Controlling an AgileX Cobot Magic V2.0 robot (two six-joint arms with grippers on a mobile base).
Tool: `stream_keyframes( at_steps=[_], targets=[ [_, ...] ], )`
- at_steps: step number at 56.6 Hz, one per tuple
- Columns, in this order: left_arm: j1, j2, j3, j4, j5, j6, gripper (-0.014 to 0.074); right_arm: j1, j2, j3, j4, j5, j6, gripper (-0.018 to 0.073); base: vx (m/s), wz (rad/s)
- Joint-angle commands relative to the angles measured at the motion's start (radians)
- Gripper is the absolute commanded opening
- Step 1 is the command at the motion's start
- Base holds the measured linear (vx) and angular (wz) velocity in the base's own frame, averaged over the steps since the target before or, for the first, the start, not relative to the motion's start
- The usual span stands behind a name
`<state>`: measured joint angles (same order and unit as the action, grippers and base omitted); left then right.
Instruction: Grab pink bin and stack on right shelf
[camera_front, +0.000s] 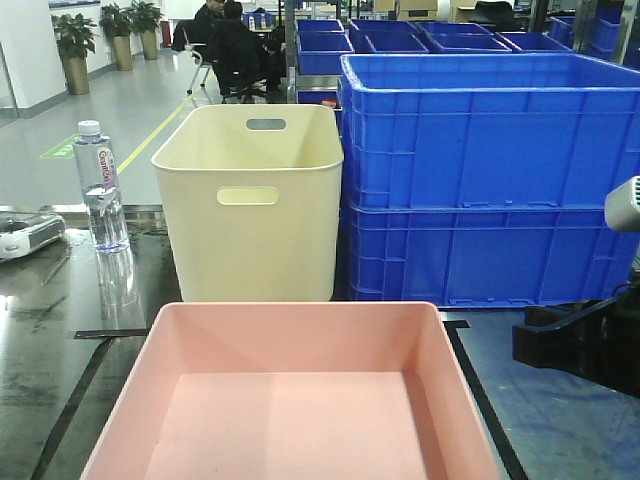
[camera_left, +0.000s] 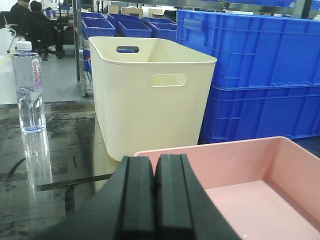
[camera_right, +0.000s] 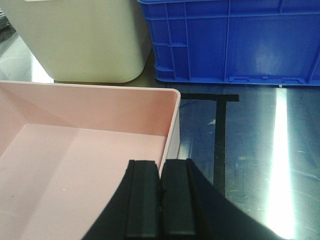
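while both arms hang back at the near edge, i read the scene from the left: a water bottle (camera_front: 102, 185) stands at the far left of the dark shelf top (camera_front: 60, 330), a cream bin (camera_front: 250, 205) beside it, blue crates (camera_front: 490, 175) stacked at the far right. the pink bin (camera_front: 290, 400) sits empty at the near edge, centred between tape lines, likely staged for pickup. my left gripper (camera_left: 154, 192) and right gripper (camera_right: 161, 197) are each pressed closed on nothing, one poised at either side of the bin.
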<state>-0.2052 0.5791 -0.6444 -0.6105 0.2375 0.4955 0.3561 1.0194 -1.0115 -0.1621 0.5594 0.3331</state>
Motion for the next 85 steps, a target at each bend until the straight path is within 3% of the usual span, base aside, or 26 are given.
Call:
stream_keyframes(
  at_steps=[1, 9, 15, 24, 31, 35, 40, 45, 48, 85],
  targets=[
    [-0.005, 0.0, -0.027, -0.02, -0.06, 0.002, -0.0009, 0.002, -0.02, -0.03, -0.019, -0.068, -0.015, 0.0032, 0.0, 0.0],
    [-0.004, -0.006, -0.012, -0.012, -0.064, 0.002, -0.0008, 0.002, -0.02, -0.03, -0.019, -0.07, -0.015, 0.0032, 0.0, 0.0],
    [-0.004, -0.05, 0.068, 0.118, -0.106, -0.024, -0.0008, 0.002, -0.02, -0.03, -0.019, -0.07, -0.015, 0.0033, 0.0, 0.0],
    [-0.004, -0.18, 0.309, 0.318, -0.278, -0.288, -0.0008, 0.002, -0.02, -0.03, -0.019, -0.07, -0.015, 0.0033, 0.0, 0.0],
    [0.001, -0.286, 0.518, 0.559, -0.373, -0.48, -0.0008, 0.002, -0.02, -0.03, -0.019, -0.07, -0.015, 0.0033, 0.0, 0.0],
    [0.021, -0.354, 0.601, 0.611, -0.38, -0.569, -0.0008, 0.002, -0.02, -0.03, -0.019, -0.07, -0.015, 0.0033, 0.0, 0.0],
    [0.054, -0.445, 0.69, 0.611, -0.38, -0.634, -0.0008, 0.002, -0.02, -0.03, -0.019, -0.07, -0.015, 0.0033, 0.0, 0.0],
    [0.09, -0.568, 0.681, 0.611, -0.238, -0.649, -0.0008, 0.002, -0.02, -0.03, -0.019, -0.069, -0.015, 0.0033, 0.0, 0.0],
    [0.103, -0.619, 0.683, 0.611, -0.211, -0.649, -0.0008, 0.002, -0.02, -0.03, -0.019, -0.069, -0.015, 0.0033, 0.0, 0.0],
    [0.114, -0.556, 0.68, 0.611, -0.214, -0.649, -0.0008, 0.002, -0.018, -0.024, -0.012, -0.067, -0.015, 0.0033, 0.0, 0.0]
  ],
)
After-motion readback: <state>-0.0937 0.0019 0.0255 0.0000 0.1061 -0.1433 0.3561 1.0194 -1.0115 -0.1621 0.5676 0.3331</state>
